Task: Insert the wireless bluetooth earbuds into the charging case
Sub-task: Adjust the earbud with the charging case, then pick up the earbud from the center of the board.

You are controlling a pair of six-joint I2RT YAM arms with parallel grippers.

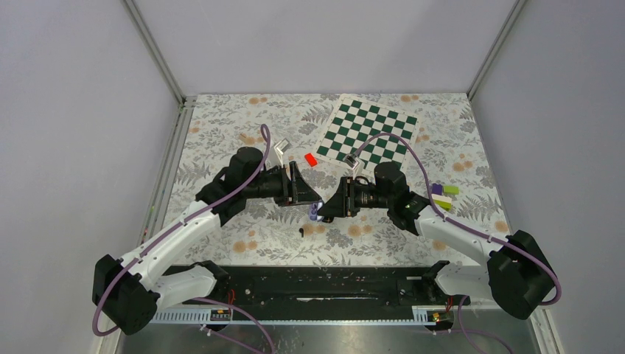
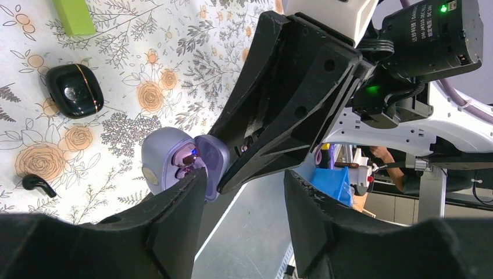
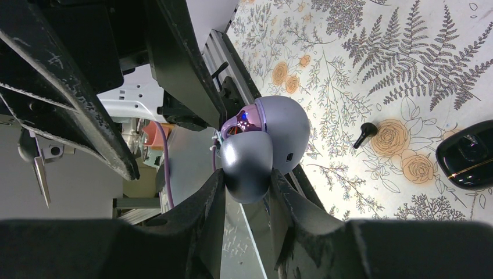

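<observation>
Right wrist view shows the right gripper (image 3: 247, 183) pinching the open lilac charging case (image 3: 285, 128), with a loose black earbud (image 3: 366, 132) on the cloth at 3 o'clock. Left wrist view alone shows the left gripper (image 2: 244, 186) half open, one finger beside the case, and a lime-green block (image 2: 74, 16) at 11 o'clock.

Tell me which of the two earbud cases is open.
The lilac case pinched in the right fingers: its lid is hinged open. The black case lies shut on the table.

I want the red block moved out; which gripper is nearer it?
Left. The left gripper sits directly nearside of the red block; the right gripper lies farther nearside and to its right.
</observation>
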